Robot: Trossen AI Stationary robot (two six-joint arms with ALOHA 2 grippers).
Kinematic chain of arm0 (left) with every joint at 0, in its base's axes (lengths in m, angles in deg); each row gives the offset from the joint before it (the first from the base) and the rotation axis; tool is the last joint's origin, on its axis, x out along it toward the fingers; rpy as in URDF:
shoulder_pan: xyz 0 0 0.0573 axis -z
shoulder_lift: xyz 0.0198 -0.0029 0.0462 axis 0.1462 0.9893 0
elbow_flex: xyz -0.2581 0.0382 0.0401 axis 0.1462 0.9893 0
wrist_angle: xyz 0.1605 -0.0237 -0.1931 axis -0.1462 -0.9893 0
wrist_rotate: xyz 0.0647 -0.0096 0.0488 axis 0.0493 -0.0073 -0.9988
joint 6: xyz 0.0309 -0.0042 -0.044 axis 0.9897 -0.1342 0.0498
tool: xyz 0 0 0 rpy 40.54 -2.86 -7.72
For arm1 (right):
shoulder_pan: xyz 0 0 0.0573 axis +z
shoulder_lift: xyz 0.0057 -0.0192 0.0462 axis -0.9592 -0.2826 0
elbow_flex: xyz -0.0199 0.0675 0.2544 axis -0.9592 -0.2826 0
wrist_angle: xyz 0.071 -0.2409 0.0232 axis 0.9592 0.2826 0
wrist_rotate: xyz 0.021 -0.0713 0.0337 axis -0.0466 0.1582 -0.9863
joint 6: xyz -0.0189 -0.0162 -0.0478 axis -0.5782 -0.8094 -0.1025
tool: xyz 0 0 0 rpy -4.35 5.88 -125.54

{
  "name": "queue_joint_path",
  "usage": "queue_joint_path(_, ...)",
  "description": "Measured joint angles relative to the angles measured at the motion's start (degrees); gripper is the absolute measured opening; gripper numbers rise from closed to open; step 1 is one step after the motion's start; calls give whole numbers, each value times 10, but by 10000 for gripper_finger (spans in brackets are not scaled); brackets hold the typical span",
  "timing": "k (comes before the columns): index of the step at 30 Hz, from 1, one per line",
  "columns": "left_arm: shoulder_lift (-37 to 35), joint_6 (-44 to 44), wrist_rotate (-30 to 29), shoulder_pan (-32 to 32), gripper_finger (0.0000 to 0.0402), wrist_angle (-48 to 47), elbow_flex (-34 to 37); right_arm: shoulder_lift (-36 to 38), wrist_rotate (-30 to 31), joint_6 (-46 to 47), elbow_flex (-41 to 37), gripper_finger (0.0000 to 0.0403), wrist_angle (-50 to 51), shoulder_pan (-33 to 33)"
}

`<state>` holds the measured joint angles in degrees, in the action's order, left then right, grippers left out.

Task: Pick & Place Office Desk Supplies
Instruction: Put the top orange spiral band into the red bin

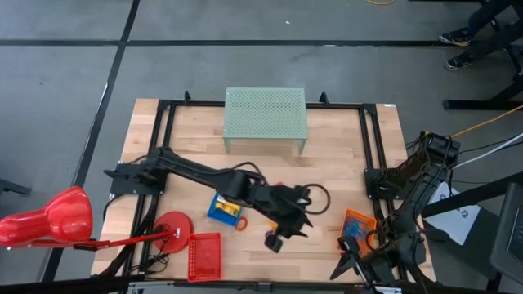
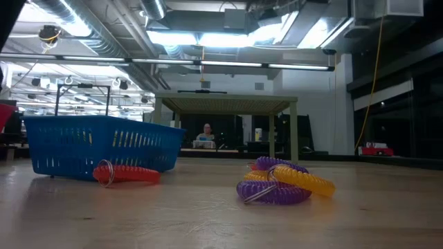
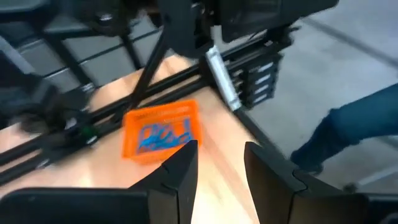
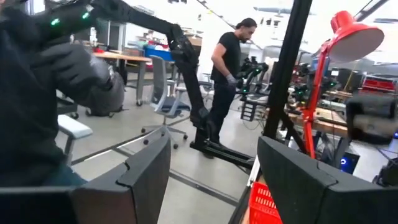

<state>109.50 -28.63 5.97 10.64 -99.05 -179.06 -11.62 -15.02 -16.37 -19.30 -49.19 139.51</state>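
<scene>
I held the left fingers (image 3: 221,171) open and empty, between the blue tray (image 1: 225,211) and the orange tray (image 1: 357,224), ready for the next loop; the right fingers (image 4: 211,180) waited open.

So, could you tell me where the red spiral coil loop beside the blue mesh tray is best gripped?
Probably across its thick middle stretch, coming straight down. The red spiral coil loop lies flat on the wooden table right by the blue mesh tray, so a sideways approach looks blocked, and its metal ring seems too thin to pinch.
</scene>
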Motion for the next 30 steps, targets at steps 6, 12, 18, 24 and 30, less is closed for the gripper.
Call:
queue_joint_path(6, -70, -12, -108, 49, 127, -65, 0, 9, -54, 25, -13, 242, -10, -13)
queue_joint_path(12, -142, -26, -302, 149, 127, -102, 0, 13, -65, 9, -13, 242, -13, -32)
queue_joint_path(18, -206, -83, -485, 252, 127, -114, 78, 34, 25, -19, -13, 242, -10, 3)
queue_joint_path(24, -338, -123, -606, 328, 127, 66, 372, 43, 56, -20, -13, 242, 20, 7)
queue_joint_path(30, -496, -163, -610, 347, 127, 324, 692, 72, 58, 21, -52, 242, 50, -6)
